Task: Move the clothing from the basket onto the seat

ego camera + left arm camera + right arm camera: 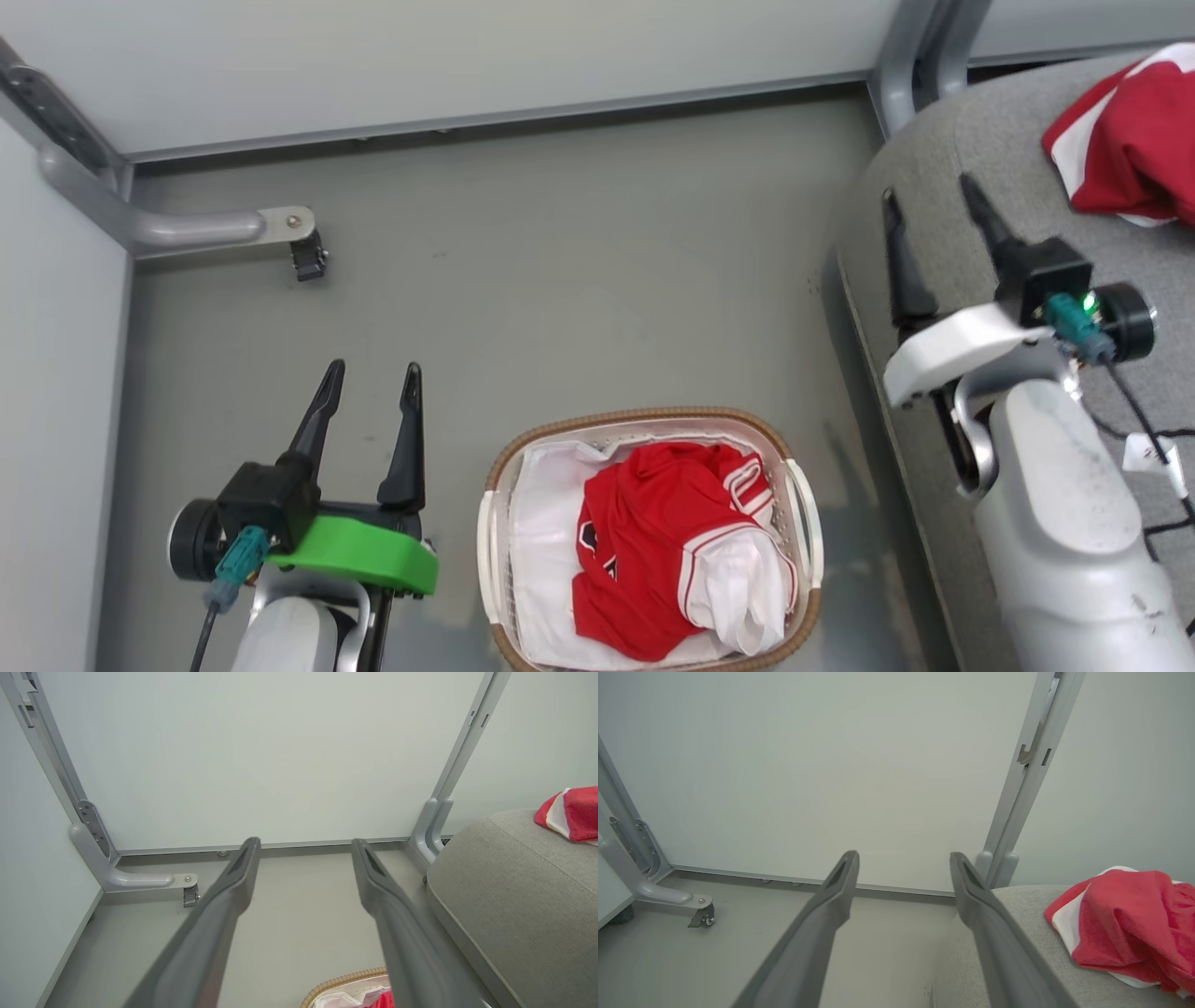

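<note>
A red garment with white stripes and panels, the clothing (672, 546), lies crumpled in the white basket (794, 616) with a brown woven rim, on the floor at the bottom middle. Another red and white piece (1134, 140) lies on the grey seat (971, 149) at the upper right, also the red piece (1129, 924) and the seat (514, 896). My left gripper (372, 378) stands open and empty left of the basket. My right gripper (929, 191) is open and empty over the seat's left edge.
A grey metal frame leg with a caster (303, 252) juts onto the floor at the upper left. Pale wall panels close off the back and left. A grey upright post (910, 56) stands behind the seat. Bare grey floor lies between the basket and the back wall.
</note>
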Controlling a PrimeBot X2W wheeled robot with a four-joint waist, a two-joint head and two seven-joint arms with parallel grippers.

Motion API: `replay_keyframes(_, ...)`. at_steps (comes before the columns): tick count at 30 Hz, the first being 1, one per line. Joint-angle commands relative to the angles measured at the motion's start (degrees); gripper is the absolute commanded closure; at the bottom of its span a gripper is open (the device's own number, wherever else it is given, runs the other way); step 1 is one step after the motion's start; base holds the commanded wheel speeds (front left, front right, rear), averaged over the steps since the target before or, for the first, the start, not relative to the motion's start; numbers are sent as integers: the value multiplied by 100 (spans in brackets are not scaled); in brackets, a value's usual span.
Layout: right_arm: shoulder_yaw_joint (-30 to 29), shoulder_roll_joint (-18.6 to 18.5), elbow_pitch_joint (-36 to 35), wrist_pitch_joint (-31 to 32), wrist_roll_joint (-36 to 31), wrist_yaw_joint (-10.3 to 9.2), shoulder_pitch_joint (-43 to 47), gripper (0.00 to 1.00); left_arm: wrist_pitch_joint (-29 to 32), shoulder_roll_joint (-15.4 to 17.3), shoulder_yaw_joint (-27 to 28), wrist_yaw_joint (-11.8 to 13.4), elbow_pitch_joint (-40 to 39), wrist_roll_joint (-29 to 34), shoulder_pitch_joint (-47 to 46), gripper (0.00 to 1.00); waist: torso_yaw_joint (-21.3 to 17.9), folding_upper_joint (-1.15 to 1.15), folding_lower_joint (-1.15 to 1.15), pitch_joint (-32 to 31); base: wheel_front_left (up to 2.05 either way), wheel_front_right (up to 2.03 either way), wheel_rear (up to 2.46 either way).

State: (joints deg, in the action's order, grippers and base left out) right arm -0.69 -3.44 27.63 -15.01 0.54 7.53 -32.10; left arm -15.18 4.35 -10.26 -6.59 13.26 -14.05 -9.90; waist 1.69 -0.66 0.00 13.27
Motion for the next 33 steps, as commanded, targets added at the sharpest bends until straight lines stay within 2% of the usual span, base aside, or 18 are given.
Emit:
replay_keyframes(1,59,-4,-35,-25,68,-8,199,0,5,-38,64,-21,4,35,152,0,210,66,0,-227,0,0,0)
replay_keyframes(11,611,43,-484,-25,709,-8,1185,0,5,-131,488,-34,-50,20,673,0,217,66,0,-524,0,0,0)
replay_keyframes(21,325,49,-788,-25,1064,-7,2022,0,5,-144,577,-18,-15,-71,1035,0,199,66,0,-874,0,0,0)
replay_keyframes(33,572,45,-764,-25,1126,-7,2355,0,4,-145,561,52,59,-174,1205,0,138,66,0,-1160,0,0,0)
